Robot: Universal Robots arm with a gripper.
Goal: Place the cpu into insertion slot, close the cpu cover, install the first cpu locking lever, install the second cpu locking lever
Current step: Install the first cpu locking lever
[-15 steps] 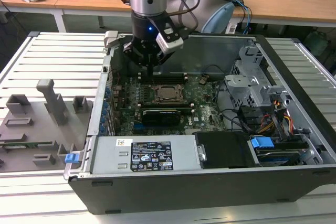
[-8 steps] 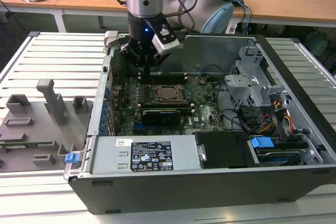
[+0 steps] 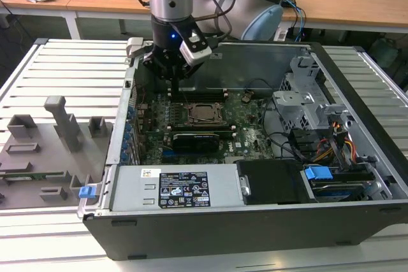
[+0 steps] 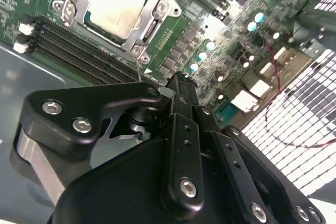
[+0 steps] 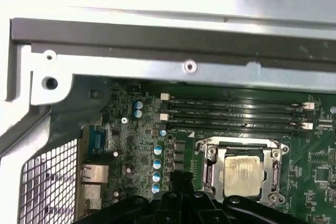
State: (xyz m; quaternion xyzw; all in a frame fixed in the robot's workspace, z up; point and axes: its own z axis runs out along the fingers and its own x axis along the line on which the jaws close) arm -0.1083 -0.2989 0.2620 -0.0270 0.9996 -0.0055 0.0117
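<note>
The tool [image 3: 173,88] hangs in the upper middle of the exterior view, inside the open computer case [image 3: 255,221]. It sits just above the green motherboard [image 3: 250,127]. In the second wrist view its fingers [image 4: 181,108] are pressed together to one narrow tip, with nothing visible between them.

Just beyond that tip is a corner of the insertion slot [image 4: 67,8]. The cpu [image 5: 242,174] lies flat in it, and the cpu cover [image 4: 152,22] is folded down around the chip. I cannot tell whether the locking levers are latched.

The memory slots [image 5: 231,111] run beside the socket, and pale capacitors [image 5: 157,163] crowd its other side. The narrow tip could slide off a springy lever and hit those parts. A lever that is not latched could let the cover lift.
</note>
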